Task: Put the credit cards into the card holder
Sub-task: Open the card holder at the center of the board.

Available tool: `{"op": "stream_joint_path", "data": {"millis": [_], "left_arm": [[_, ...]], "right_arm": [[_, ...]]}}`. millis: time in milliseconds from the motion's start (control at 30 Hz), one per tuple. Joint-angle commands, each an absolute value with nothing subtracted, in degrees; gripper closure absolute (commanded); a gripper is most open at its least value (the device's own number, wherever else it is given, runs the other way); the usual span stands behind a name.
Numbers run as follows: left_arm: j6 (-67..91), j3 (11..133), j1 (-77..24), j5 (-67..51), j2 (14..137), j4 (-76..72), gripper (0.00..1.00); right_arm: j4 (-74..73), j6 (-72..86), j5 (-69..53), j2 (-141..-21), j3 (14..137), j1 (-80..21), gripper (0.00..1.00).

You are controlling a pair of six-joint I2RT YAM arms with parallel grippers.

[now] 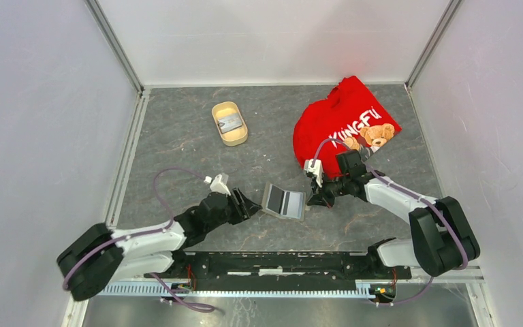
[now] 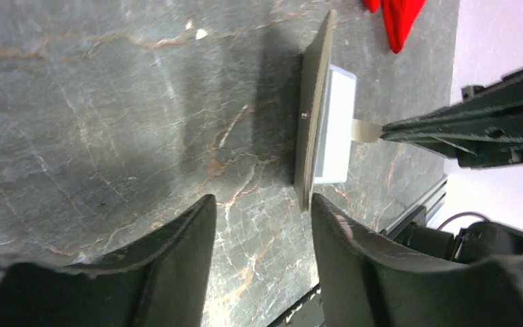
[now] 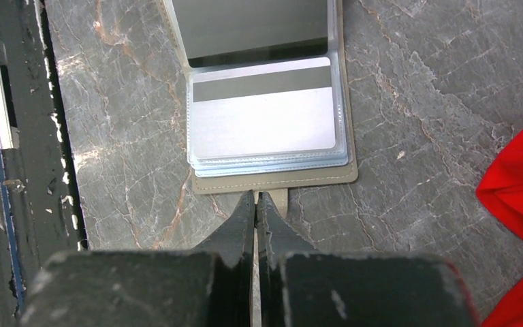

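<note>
Open card holder [image 1: 284, 201] noted on the tabletop [image 1: 177, 136], between the hands. Its tab [image 3: 281, 196] is gripped by the clenched right hand [image 3: 257, 202]. Left hand [image 2: 262, 208] is held released beside it. One credit card [image 3: 262, 116] is seated in its pocket.
</note>
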State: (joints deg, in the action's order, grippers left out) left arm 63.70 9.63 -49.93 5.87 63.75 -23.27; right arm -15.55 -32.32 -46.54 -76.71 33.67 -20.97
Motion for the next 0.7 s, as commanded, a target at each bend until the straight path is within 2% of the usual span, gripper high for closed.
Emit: {"op": "stream_joint_path", "data": {"millis": [0, 133, 267, 400, 467, 567, 667], "left_arm": [[53.66, 14.52, -49.66, 8.41, 52.87, -12.06, 0.37], [48.18, 17.98, -49.66, 8.94, 44.38, -6.65, 0.26], [48.12, 17.37, -49.66, 3.33, 41.96, -14.15, 0.2], [52.58, 15.0, -49.66, -2.85, 49.07, -28.49, 0.21], [52.96, 14.96, -49.66, -3.7, 54.32, -31.91, 0.26], [51.16, 18.06, -49.61, -1.19, 61.42, -28.91, 0.3], [49.26, 21.25, -49.66, 0.53, 66.74, -24.48, 0.3]], "right_arm": [[-15.5, -33.23, -50.27, -75.18, 36.17, -21.2, 1.0], [-14.21, -31.03, -54.05, -72.61, 37.62, -21.25, 1.0], [-12.82, -27.25, -59.0, -72.11, 42.94, -21.52, 1.0], [-9.59, -23.4, -61.26, -73.96, 44.28, -22.38, 1.0], [-7.84, -22.78, -59.56, -75.04, 42.49, -22.35, 1.0], [-9.18, -24.92, -54.72, -75.9, 40.83, -22.03, 1.0], [-10.82, -26.12, -51.05, -77.38, 40.45, -21.7, 1.0]]}}
